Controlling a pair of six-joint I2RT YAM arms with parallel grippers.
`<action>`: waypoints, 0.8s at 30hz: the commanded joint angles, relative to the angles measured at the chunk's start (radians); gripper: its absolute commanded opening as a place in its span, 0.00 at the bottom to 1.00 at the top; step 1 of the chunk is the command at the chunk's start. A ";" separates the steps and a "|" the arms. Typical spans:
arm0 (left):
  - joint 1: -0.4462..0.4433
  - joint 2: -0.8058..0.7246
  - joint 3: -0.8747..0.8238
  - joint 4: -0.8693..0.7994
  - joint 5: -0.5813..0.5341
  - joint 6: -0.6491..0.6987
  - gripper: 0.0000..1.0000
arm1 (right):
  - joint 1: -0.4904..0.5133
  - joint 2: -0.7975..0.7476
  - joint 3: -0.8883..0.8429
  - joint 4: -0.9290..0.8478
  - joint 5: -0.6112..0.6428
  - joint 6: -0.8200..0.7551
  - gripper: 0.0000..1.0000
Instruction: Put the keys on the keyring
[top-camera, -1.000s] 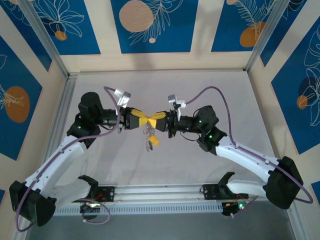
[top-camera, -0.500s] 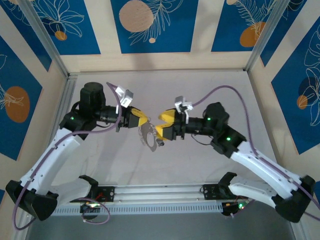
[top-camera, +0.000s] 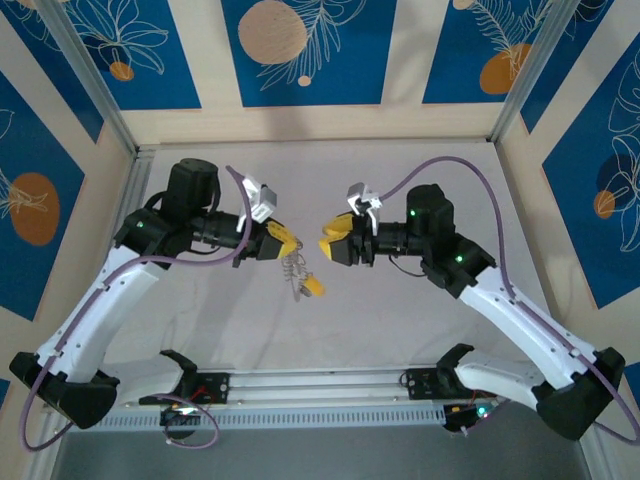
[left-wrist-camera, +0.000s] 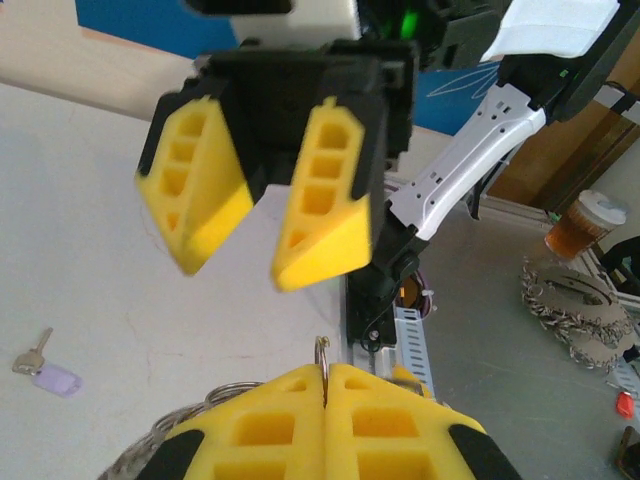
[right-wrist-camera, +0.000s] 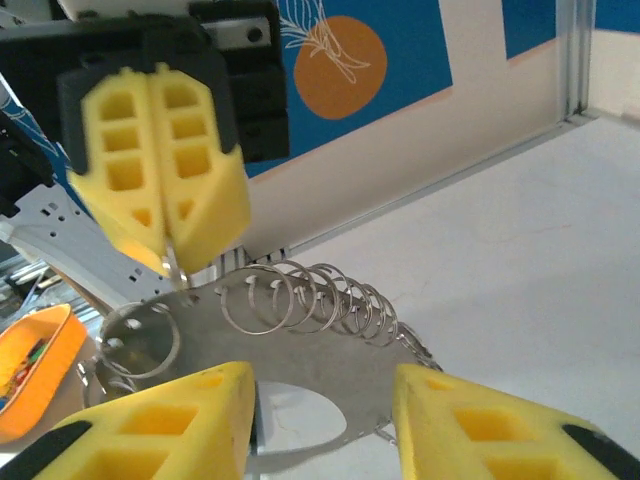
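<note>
1. The left gripper is pressed together. In its own wrist view the two yellow fingers meet flat, with a thin loop of wire standing up from the seam between them.
2. From the right wrist view the left gripper shows as one closed yellow block, with a thin wire coming out of its tip and running down to the keyring.
3. The keyring hangs from that pinch. A row of small split rings fans out along its upper edge, just in front of the right arm's fingers.
4. In the top view the keyring dangles below the left gripper, off the table, with a yellow tag at its lower end.
5. The right gripper is spread and holds nothing. It faces the left gripper across a short gap, and the two do not touch.
6. Its own view shows the right gripper with the yellow pads wide apart at the bottom edge, the keyring's grey band lying across the space between them.
7. Seen from the left wrist, the right gripper hangs open above, tips pointing down.
8. One of the keys, with a pale lilac head, lies flat on the table, well apart from both grippers and the keyring.
9. A paper cup stands off the table to the right.
</note>
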 joint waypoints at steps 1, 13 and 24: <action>-0.008 -0.012 0.047 0.051 0.047 -0.001 0.00 | -0.006 0.014 0.056 0.068 -0.092 0.027 0.39; -0.006 -0.009 0.143 0.064 0.115 0.003 0.00 | -0.003 0.011 0.139 0.073 -0.133 0.037 0.32; -0.005 -0.021 0.146 0.179 0.198 -0.085 0.00 | -0.005 -0.002 0.172 0.120 -0.169 0.072 0.37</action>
